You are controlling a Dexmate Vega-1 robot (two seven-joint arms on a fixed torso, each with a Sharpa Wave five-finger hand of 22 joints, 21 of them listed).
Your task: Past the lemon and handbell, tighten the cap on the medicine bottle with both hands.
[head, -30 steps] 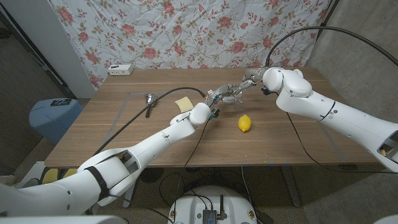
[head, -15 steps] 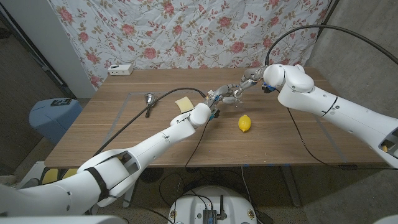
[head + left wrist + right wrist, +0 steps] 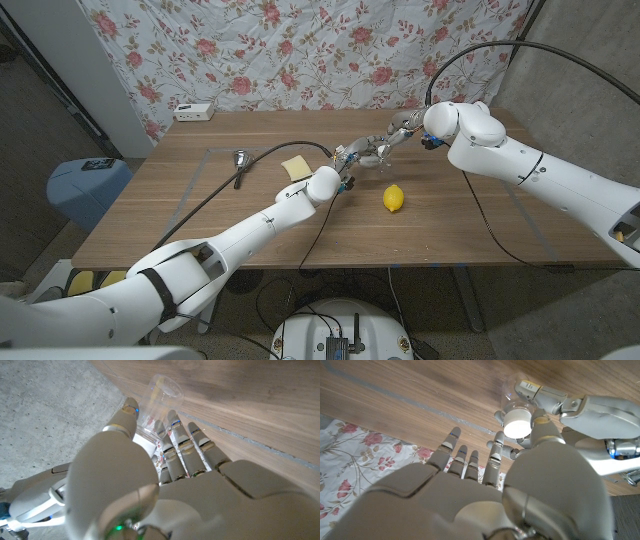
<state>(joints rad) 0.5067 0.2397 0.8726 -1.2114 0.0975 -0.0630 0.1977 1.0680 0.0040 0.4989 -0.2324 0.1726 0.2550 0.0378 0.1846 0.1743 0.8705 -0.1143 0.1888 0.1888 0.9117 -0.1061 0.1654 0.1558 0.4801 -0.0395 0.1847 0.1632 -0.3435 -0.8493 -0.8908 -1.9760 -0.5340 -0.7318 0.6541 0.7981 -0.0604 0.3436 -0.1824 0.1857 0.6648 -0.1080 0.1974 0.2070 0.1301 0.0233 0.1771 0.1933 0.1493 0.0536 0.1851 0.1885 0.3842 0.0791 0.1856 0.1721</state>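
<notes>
clear plastic medicine bottle (image 3: 159,402); matt wooden table (image 3: 460,215); glossy white left hand (image 3: 150,485).

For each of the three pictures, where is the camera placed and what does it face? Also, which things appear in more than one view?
Head view: on the robot's head, looking down at the wooden table, the lemon and both arms.
Left wrist view: on the left wrist, looking along the left hand, which holds the clear medicine bottle.
Right wrist view: on the right wrist, looking along the right hand toward the white cap.
Shared: bottle and left hand appear in both wrist views.
</notes>
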